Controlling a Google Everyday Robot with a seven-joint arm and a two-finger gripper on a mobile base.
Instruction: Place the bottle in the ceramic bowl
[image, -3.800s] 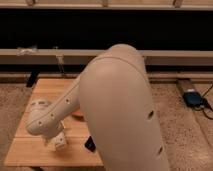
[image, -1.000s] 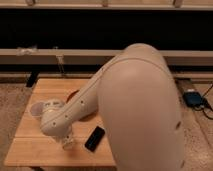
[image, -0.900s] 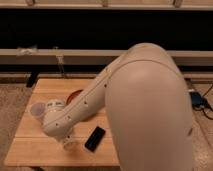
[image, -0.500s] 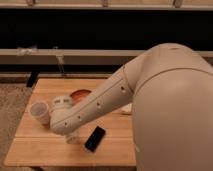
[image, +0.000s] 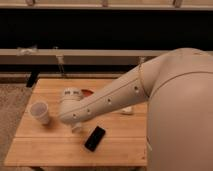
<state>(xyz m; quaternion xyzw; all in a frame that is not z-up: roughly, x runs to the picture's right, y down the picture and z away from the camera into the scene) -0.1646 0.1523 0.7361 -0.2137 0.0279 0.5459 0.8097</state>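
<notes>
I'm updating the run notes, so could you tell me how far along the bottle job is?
Done: the arm has reached over the wooden table. In hand: the gripper sits low between the white cup and black phone; its hold isn't visible. Left: the ceramic bowl, mostly hidden behind the arm, shows no bottle.

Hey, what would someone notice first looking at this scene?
The robot's big cream arm fills the right side, reaching down-left across the wooden table. Its gripper is low over the table's middle, shut. A white cup stands at the left, a black phone lies near the front, and the ceramic bowl peeks out orange behind the arm.
</notes>
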